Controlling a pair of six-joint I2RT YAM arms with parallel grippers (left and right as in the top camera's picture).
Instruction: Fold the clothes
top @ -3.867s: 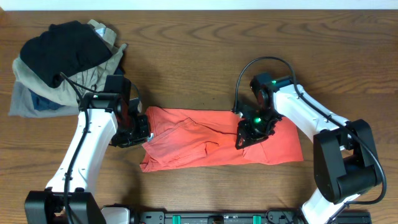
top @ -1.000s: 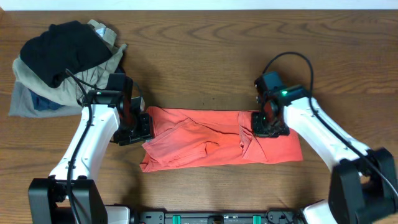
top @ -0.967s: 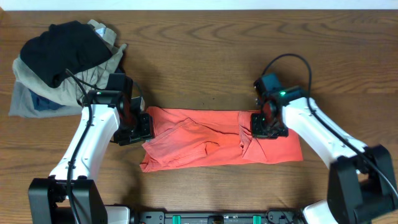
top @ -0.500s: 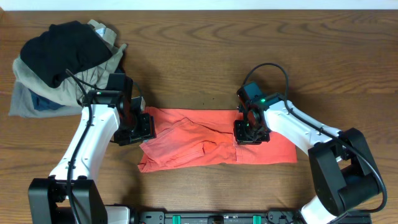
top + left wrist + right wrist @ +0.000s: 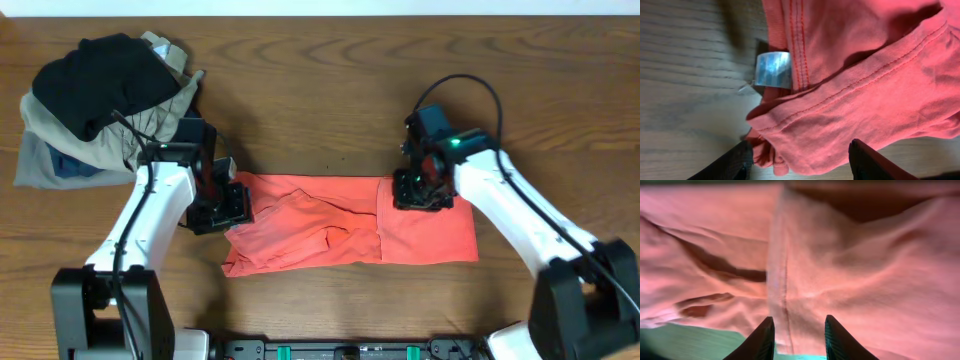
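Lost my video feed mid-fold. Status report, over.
Left gripper open over rumpled collar end, by neck tag. Right gripper open above folded right end. T-shirt lies as flat band on table. Clothes pile far left, apart from it.

The left robot arm (image 5: 145,225), white-shelled with black joints, rose from the bottom edge of the overhead view and leaned inward to the right, its black wrist bent downward. The left claw (image 5: 222,207), black and two-fingered, pointed down. In the left wrist view, the left claw (image 5: 799,150) had its dark fingers (image 5: 730,162) spread wide apart. The right robot arm (image 5: 510,215), also white and black, reached from the lower right corner up and inward to the left. A thin black cable (image 5: 465,85) looped above its wrist, where a small green light (image 5: 456,143) glowed. The right claw (image 5: 418,192) pointed down too. In the right wrist view, the right claw (image 5: 799,325) held its fingers (image 5: 762,337) a narrow gap apart.
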